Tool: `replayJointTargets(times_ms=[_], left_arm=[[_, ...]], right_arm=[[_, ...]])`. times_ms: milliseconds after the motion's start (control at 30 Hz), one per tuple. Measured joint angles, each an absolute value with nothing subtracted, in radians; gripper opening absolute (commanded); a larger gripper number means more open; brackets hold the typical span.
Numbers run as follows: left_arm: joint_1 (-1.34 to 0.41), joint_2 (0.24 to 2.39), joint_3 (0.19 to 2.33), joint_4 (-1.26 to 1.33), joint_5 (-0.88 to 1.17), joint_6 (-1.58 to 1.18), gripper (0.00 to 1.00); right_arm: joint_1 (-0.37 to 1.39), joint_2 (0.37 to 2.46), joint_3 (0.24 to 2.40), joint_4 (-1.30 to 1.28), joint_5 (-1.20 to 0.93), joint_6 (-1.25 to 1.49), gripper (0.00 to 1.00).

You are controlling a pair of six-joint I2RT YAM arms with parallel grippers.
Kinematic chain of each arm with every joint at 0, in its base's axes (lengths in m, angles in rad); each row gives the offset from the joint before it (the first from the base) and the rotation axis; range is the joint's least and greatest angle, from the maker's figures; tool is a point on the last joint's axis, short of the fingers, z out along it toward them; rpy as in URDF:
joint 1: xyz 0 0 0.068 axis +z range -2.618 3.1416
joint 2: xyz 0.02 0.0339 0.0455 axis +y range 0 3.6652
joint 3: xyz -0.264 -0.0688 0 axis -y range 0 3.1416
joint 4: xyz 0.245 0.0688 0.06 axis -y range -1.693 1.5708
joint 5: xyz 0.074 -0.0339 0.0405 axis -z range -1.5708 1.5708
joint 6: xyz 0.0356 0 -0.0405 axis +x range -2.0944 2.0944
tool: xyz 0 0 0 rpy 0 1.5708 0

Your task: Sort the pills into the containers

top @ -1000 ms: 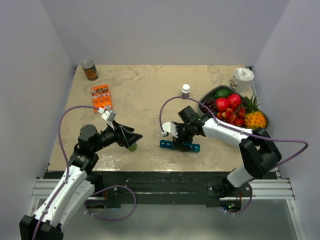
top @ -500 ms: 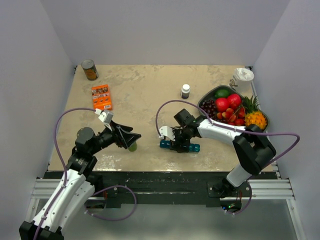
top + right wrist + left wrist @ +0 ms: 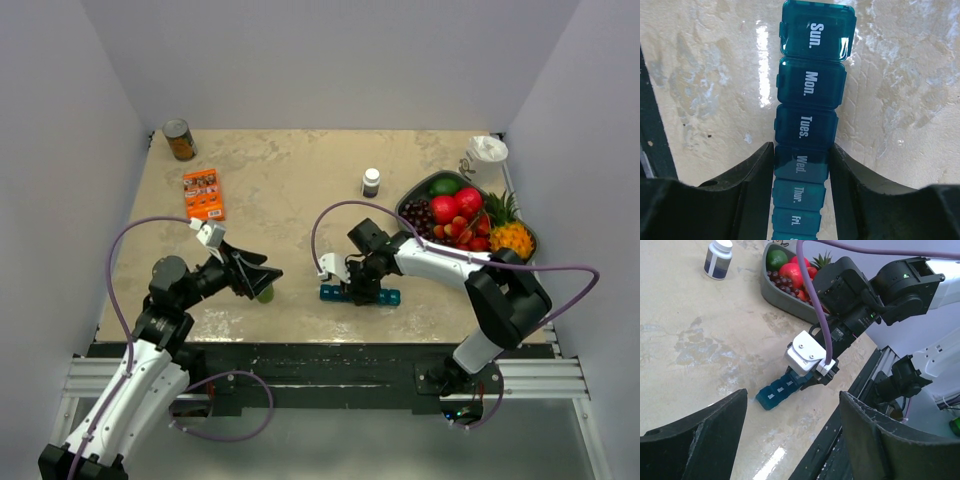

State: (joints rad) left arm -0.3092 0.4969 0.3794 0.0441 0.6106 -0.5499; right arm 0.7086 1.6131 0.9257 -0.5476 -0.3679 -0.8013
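The containers, a teal pill organiser (image 3: 329, 291) with day-labelled lids, lie flat near the table's front edge and also show in the left wrist view (image 3: 775, 394). My right gripper (image 3: 362, 288) stands over its middle. In the right wrist view both fingers (image 3: 760, 170) press the sides of the organiser (image 3: 811, 80) at the "Wed." lid, so the right gripper (image 3: 801, 156) is shut on it. All lids are closed. My left gripper (image 3: 268, 280) hovers open to the left with nothing between its fingers (image 3: 792, 392). A small green object (image 3: 264, 295) sits under its tip. The pills are out of view.
A dark bottle with a white cap (image 3: 371, 181) stands behind the organiser. A grey fruit tray (image 3: 413, 191) is at the right, with a white cup (image 3: 487, 152) behind it. An orange box (image 3: 203, 193) and a can (image 3: 179, 140) sit at the back left.
My right gripper came down over the organiser and its fingers closed in on its sides. The left arm barely moved and stayed open.
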Motion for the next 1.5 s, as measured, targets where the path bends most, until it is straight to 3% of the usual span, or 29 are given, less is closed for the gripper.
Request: replayJointTargets(times_ms=[467, 967, 1267, 1500], left_arm=[[-0.388, 0.599, 0.323, 0.245, 0.616, -0.777, 0.78], [-0.604, 1.055, 0.415, 0.425, 0.445, -0.934, 0.71], [-0.683, 1.217, 0.471, 0.470, 0.376, -0.943, 0.59], [-0.696, 1.251, 0.474, 0.461, 0.347, -0.942, 0.65]], right_arm=[[0.592, 1.423, 0.956, -0.615, -0.548, -0.807, 0.25], [0.562, 1.354, 0.961, -0.628, -0.629, -0.812, 0.24], [0.552, 1.354, 0.961, -0.648, -0.637, -0.811, 0.24], [0.551, 1.354, 0.961, -0.653, -0.631, -0.809, 0.24]])
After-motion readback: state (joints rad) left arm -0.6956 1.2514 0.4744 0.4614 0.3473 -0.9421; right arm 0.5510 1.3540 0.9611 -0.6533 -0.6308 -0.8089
